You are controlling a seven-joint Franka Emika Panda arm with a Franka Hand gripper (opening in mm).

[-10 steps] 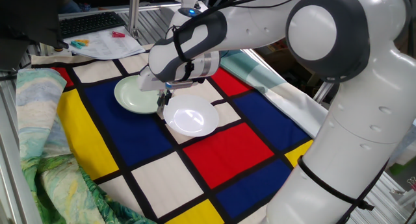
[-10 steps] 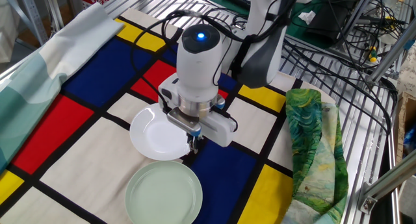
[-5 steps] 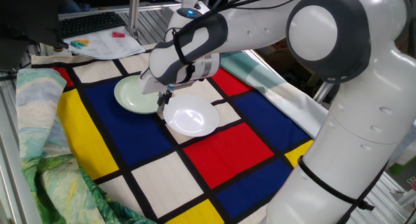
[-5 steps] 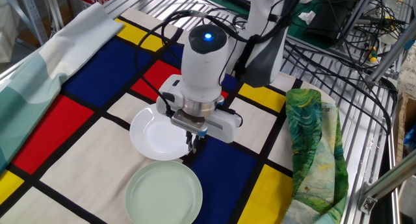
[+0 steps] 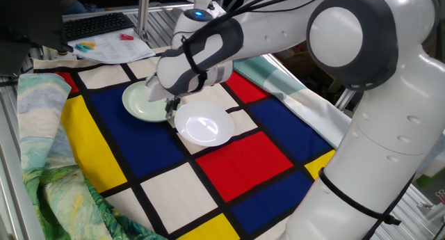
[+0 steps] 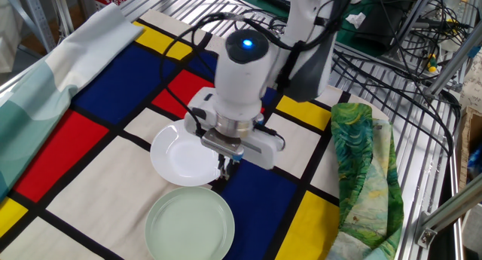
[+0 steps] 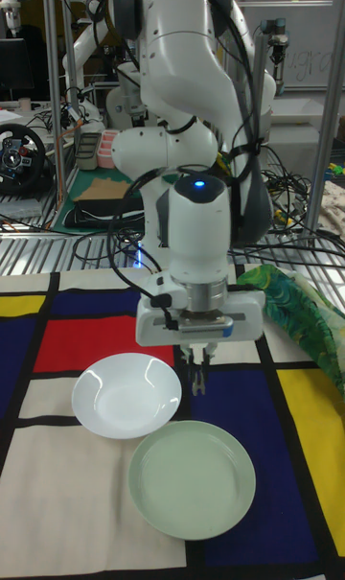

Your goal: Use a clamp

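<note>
1. One small thing mattered here, the clamp, and you could not pick it out for certain in any view. If it was anywhere, it sat at the tips of the gripper, where something dark and thin hung down, too small to tell from the fingers themselves.
2. Your gripper pointed straight down over the seam between the two dishes, its fingers close together. Whether they pinched the clamp or merely met, I cannot tell.
3. That placement looked deliberate to me: the tips hung just off the near rim of the white bowl, a sensible spot if you meant to clip its edge.
4. The white bowl lay on the checked cloth with nothing in it.
5. The pale green plate sat just beside the bowl, rims nearly touching, and it was bare as well.
6. Further out, a green patterned cloth lay bunched at the table edge, well apart from the dishes, and a keyboard and papers rested beyond the cloth.
</note>
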